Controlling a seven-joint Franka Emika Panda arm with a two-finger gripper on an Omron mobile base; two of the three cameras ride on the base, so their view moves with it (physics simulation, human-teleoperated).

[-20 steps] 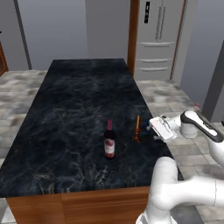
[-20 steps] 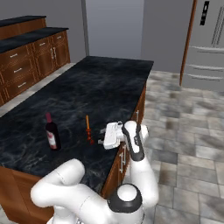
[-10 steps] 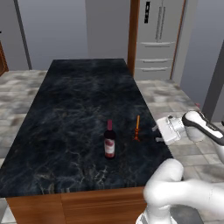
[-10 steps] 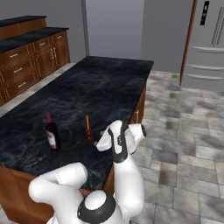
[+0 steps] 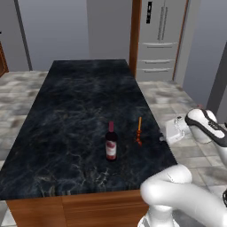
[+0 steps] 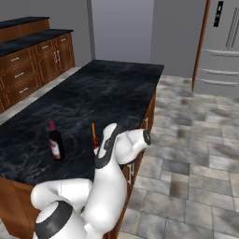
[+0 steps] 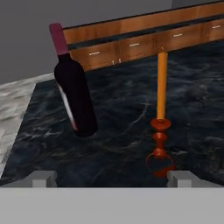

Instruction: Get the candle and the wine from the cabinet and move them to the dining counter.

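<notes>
The wine (image 5: 111, 144) stands upright on the dining counter (image 5: 80, 102), near its front right corner. Just to its right, the orange candle (image 5: 139, 131) stands in its dark red holder. My gripper (image 5: 163, 138) hovers beyond the counter's right edge, a short way from the candle, pointing at it. Its jaws are open with nothing between them. In the hand view the wine (image 7: 74, 96) leans at left and the candle (image 7: 161, 118) rises at right, both beyond the gripper (image 7: 111, 179). From the right base view the wine (image 6: 56, 142) and candle (image 6: 94, 134) stand side by side. Brown cabinets are in view to the left.
A steel fridge (image 5: 159, 40) framed in wood stands behind the counter's far right corner. Brown drawer units (image 6: 28, 70) with a black top line the wall to the left. Tiled floor (image 6: 186, 163) runs along the counter's right side.
The hand has drawn back slightly to the right, away from the candle, and the arm has folded lower. The wine and the candle have not moved.
</notes>
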